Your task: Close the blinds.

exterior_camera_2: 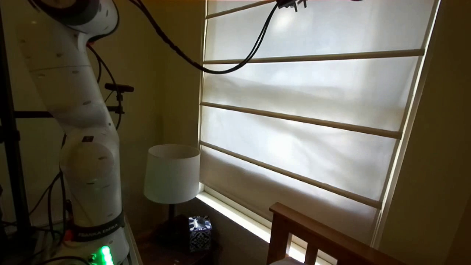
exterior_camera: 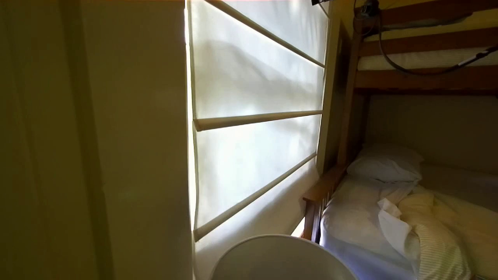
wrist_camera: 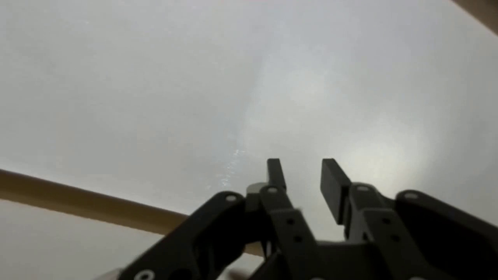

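Observation:
The blinds are a large cream, glowing fabric shade with horizontal battens, seen in both exterior views (exterior_camera: 256, 85) (exterior_camera_2: 305, 92). They hang down over most of the window, and a bright strip shows under their lower edge. In the wrist view the blinds (wrist_camera: 155, 97) fill the background, with a brown batten at lower left. My gripper (wrist_camera: 298, 165) is open and empty, its two dark fingertips apart in front of the fabric. Its tip also shows at the top edge in an exterior view (exterior_camera_2: 291, 4), before an upper panel. I cannot tell how far it is from the fabric.
A white lamp (exterior_camera_2: 172, 175) and a patterned tissue box (exterior_camera_2: 200, 233) stand below the window's corner. A wooden bed frame (exterior_camera_2: 312, 230) stands in front of the blinds' lower part. A black cable (exterior_camera_2: 220, 70) hangs from the arm. A bunk bed (exterior_camera: 424, 79) is beside the window.

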Robot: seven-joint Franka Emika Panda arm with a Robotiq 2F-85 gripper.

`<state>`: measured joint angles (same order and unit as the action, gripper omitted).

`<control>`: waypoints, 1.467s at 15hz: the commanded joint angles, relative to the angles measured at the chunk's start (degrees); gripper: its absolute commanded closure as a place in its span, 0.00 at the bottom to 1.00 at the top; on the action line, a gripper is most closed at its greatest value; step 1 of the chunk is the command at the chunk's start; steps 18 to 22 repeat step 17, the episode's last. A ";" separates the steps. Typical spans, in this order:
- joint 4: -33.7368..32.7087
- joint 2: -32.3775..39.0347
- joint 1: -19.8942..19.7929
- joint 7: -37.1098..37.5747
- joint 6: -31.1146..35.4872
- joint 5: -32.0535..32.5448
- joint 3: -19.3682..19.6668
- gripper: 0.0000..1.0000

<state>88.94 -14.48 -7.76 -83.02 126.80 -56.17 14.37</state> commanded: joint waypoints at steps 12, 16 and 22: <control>23.47 -15.11 -1.92 8.96 -24.56 28.82 5.05 0.00; 22.42 -13.29 -1.00 7.49 -28.22 29.15 7.68 0.00; 22.39 -13.22 -0.87 7.43 -27.96 29.11 7.88 0.00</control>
